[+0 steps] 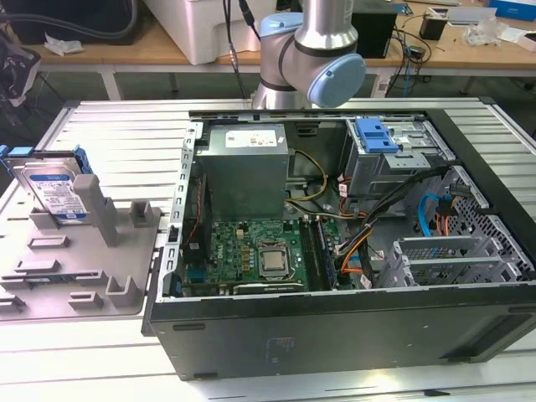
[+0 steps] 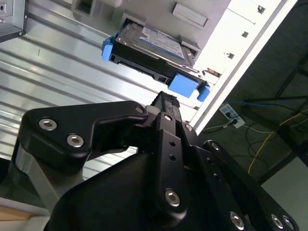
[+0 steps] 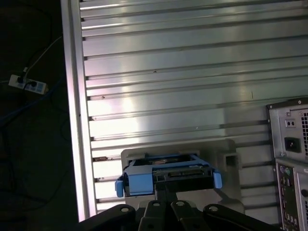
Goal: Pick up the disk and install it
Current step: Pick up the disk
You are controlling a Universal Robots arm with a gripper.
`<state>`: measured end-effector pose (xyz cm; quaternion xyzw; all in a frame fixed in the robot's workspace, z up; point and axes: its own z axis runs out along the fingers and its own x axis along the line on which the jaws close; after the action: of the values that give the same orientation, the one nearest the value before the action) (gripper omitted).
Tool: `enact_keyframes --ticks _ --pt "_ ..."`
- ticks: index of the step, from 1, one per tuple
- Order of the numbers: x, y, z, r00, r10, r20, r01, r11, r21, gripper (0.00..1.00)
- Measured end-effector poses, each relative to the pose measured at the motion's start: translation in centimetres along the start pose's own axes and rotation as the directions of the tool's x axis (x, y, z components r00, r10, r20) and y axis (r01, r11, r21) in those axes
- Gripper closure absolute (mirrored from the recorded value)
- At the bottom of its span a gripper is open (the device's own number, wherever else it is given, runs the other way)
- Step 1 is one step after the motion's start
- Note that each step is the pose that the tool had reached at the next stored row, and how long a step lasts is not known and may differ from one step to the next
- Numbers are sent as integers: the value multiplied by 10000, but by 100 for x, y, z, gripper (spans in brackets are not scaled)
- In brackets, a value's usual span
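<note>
The disk (image 1: 54, 193), a silver drive with a white-and-blue label in a blue bracket, stands tilted on edge in a grey plastic stand (image 1: 84, 260) at the exterior view's left. Both wrist views look at the disk (image 2: 154, 45) (image 3: 168, 171) from a distance, resting in that stand. My black gripper (image 2: 166, 98) (image 3: 165, 188) is in the foreground of both wrist views, lined up with the disk but well apart from it and holding nothing. The arm (image 1: 314, 50) rises behind the computer case.
An open computer case (image 1: 335, 335) lies on the ribbed metal table (image 1: 100, 126), with a grey power-supply box (image 1: 247, 167), motherboard (image 1: 260, 255) and a drive cage with a blue latch (image 1: 377, 134). The case's rear panel (image 3: 288, 159) stands beside the stand. A power strip (image 3: 26, 84) lies on the floor beyond the table edge.
</note>
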<state>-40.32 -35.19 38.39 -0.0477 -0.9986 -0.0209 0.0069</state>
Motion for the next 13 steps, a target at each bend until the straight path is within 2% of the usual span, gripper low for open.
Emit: enact_keyframes --ticks 5,9,13 --pt "0 5 5 9989 -448 -170 448 9990 18 89" --pt "0 6 10 9944 -1021 -259 1022 9948 28 89" --pt "9 5 24 9813 -1897 -318 1899 9818 36 89"
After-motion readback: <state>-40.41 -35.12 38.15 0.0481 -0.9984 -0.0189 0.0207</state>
